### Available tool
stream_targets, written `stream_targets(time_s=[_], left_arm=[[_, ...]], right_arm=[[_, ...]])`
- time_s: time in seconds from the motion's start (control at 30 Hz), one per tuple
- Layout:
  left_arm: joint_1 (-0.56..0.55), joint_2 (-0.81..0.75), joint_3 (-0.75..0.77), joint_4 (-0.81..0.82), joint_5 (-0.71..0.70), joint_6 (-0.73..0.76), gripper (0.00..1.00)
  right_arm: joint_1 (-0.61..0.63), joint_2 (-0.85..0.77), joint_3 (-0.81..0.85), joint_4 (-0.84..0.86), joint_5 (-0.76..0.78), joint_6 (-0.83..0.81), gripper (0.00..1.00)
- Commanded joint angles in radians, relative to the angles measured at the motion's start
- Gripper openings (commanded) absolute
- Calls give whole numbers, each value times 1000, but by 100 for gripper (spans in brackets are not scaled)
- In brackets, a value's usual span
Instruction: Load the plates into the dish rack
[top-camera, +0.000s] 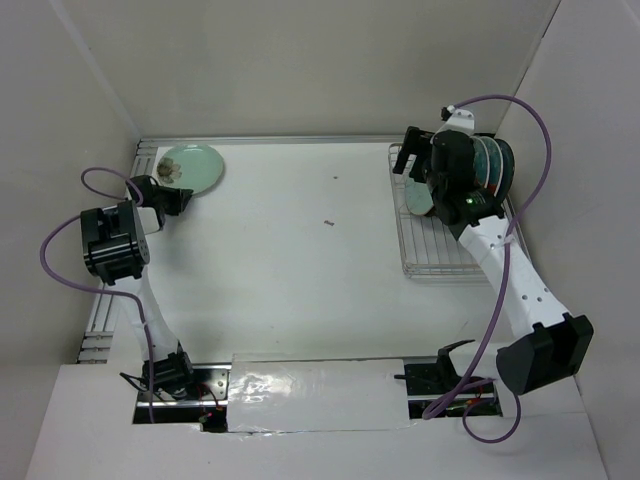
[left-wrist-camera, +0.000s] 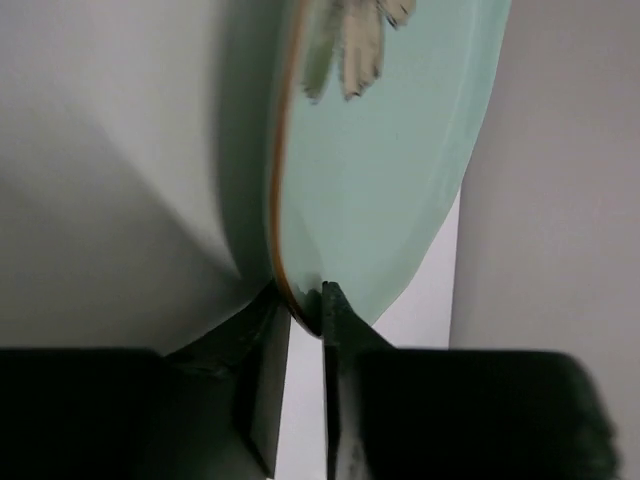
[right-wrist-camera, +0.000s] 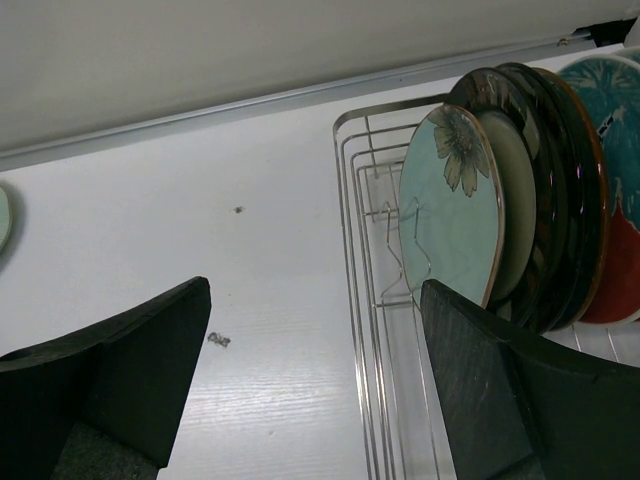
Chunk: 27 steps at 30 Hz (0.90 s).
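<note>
A mint-green plate (top-camera: 190, 167) with a flower lies in the table's far left corner. My left gripper (top-camera: 172, 198) is at its near rim. In the left wrist view its jaws (left-wrist-camera: 306, 318) are pinched on the edge of that plate (left-wrist-camera: 390, 180). The dish rack (top-camera: 440, 262) stands at the right, with several plates (top-camera: 495, 165) upright at its far end. In the right wrist view these are a mint-green plate (right-wrist-camera: 450, 220) in front, dark ones behind it, and a red-and-teal plate (right-wrist-camera: 615, 200) last. My right gripper (right-wrist-camera: 315, 300) hangs open above the rack's left edge (right-wrist-camera: 360, 300).
White walls close in the table on the left, back and right. A metal rail (top-camera: 270, 140) runs along the far edge. Small dark specks (top-camera: 329, 222) lie mid-table. A shiny taped strip (top-camera: 310, 385) covers the near edge between the arm bases.
</note>
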Motion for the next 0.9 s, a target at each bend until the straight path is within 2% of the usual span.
stream_targets(time_s=[0.0,0.07,0.1,0.17,0.33,0.53,0.7,0.87], left_arm=[[-1,55,-19,-46,-31,9,21],[-1,17,-62,-13,7,9,13],[-1,-18,-88,10,30,27,0],[-1,-38,-109,10,62,36,0],[-25,-219,-146,-4,174,124,0],[-99,-445,-205,-79,333,234,0],[-139,-639,-322,-67,482,234,0],[-171,-758,-398,-47,600,225,0]], right_arm=[[-5,8,7,3,-11,13,92],[-5,17,17,3,-45,13,92],[4,26,17,3,-71,4,92],[4,26,17,3,-109,4,92],[15,26,-12,30,-259,-5,93],[15,40,-50,90,-557,31,95],[24,68,-84,156,-726,94,95],[34,89,-128,234,-839,165,95]])
